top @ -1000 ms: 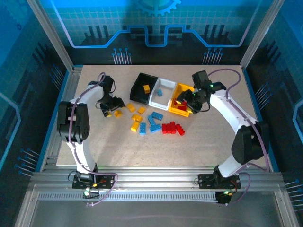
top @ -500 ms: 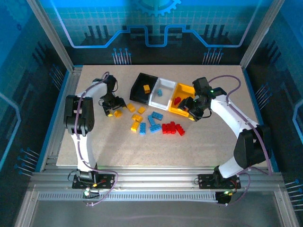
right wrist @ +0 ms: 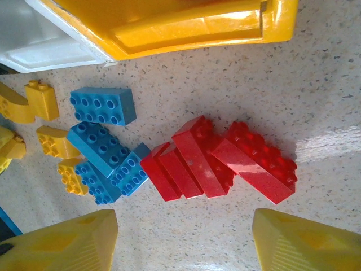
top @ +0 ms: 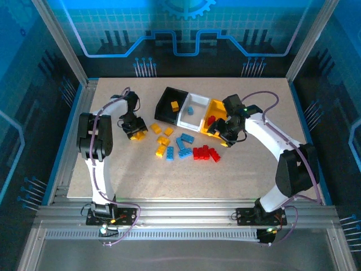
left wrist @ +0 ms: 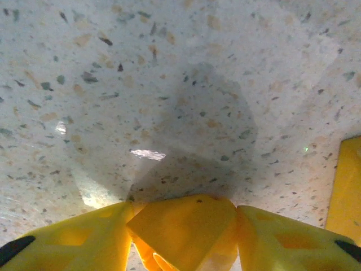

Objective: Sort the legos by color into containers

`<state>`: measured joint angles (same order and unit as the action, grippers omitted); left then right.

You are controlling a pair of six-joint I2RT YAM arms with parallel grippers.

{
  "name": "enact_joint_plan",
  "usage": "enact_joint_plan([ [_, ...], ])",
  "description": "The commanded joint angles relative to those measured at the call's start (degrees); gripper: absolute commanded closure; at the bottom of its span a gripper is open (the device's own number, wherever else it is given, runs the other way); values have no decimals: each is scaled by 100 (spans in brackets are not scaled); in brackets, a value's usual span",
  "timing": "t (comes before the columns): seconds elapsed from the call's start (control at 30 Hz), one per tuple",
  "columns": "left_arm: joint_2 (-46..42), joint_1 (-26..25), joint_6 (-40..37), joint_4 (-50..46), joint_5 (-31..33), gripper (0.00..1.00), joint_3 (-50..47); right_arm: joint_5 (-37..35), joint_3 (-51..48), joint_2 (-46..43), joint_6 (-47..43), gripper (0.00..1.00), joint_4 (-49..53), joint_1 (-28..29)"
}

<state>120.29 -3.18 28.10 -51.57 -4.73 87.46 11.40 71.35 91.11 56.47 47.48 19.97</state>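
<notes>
Loose legos lie mid-table: yellow ones (top: pixel 162 140), blue ones (top: pixel 183 144) and a red cluster (top: pixel 206 152). My left gripper (top: pixel 134 131) is down at the table on the left, closing on a yellow lego (left wrist: pixel 186 228) that sits between both fingers. My right gripper (top: pixel 225 134) hangs open by the yellow container's near edge; in its wrist view the red legos (right wrist: pixel 217 161) and blue legos (right wrist: pixel 104 149) lie beyond its gripper (right wrist: pixel 186 248). The black container (top: pixel 168 93) holds a yellow lego, the white one (top: pixel 189 123) a blue lego, the yellow one (top: pixel 219 105) red legos.
Another yellow lego (left wrist: pixel 350 192) lies just right of my left gripper. The yellow container's wall (right wrist: pixel 186 28) and the white container's corner (right wrist: pixel 51 51) stand close beyond the red cluster. Bare table stretches along the near edge and the far right.
The left gripper is closing on the yellow lego. The right gripper has moved a little nearer, from over the yellow container to its near edge.
</notes>
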Motion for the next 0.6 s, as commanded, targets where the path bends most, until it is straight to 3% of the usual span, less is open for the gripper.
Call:
enact_joint_plan([
  [0.0,-42,-8,-35,-64,-236,52,-249,-49,176,71,110,34,-35,103],
  [0.57,-1112,-13,809,849,-1616,53,-430,-164,-66,-211,12,34,36,201],
])
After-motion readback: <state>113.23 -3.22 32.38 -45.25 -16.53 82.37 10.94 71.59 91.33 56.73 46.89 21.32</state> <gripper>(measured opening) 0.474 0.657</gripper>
